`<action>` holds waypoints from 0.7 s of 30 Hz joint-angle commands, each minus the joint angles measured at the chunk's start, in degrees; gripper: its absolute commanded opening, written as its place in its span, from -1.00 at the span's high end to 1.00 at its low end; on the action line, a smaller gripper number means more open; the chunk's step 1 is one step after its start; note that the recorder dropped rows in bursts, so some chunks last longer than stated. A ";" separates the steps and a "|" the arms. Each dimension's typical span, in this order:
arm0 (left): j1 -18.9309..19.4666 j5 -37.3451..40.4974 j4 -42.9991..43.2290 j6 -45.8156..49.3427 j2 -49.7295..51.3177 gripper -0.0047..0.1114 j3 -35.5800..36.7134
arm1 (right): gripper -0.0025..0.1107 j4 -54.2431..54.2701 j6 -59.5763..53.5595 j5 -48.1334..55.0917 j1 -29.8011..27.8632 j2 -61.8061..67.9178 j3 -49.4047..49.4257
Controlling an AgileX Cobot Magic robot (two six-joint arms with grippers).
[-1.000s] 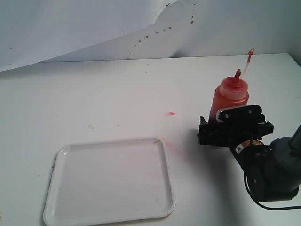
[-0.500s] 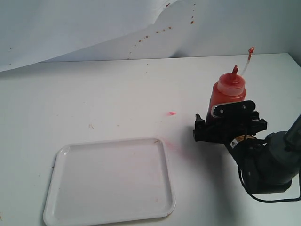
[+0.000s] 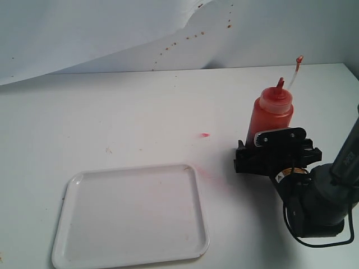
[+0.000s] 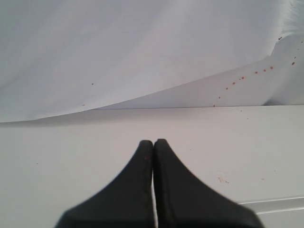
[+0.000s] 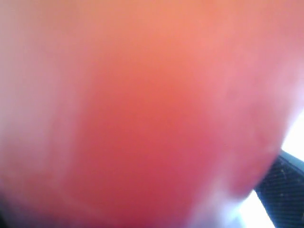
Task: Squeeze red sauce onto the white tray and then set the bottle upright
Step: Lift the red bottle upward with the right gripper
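Observation:
The bottle (image 3: 271, 115) stands upright on the white table at the right, red inside, with its red-stained nozzle (image 3: 280, 84) up and its tethered tip cap (image 3: 299, 58) sticking out above. My right gripper (image 3: 275, 151) is open around its lower body. In the right wrist view the bottle (image 5: 142, 118) fills the picture as a red blur, and only one finger (image 5: 285, 190) shows. The white tray (image 3: 132, 216) lies flat at the front left; I see no red sauce on it. My left gripper (image 4: 153, 142) is shut and holds nothing; it is out of the exterior view.
A small pinkish-red smear (image 3: 205, 135) marks the table between tray and bottle. A white sheet (image 3: 112, 33) speckled with red-brown dots hangs behind the table. The tray's rim (image 4: 273, 204) shows just beside the left gripper.
The right gripper and bottle shifted slightly left together, then the gripper sank a little lower on the bottle. The tray has not moved.

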 commanded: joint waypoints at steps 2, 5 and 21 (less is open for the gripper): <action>-0.02 -0.14 -0.34 -0.10 -0.13 0.92 0.28 | -0.87 0.38 -0.51 -0.93 0.00 -0.14 -0.12; -0.02 -0.14 -0.34 -0.10 -0.13 0.92 0.28 | -0.87 0.38 -0.42 -0.93 0.00 -0.14 -0.12; -0.02 -0.14 -0.34 -0.10 -0.13 0.92 0.28 | -0.66 4.72 -0.52 -0.76 0.00 -0.03 -0.12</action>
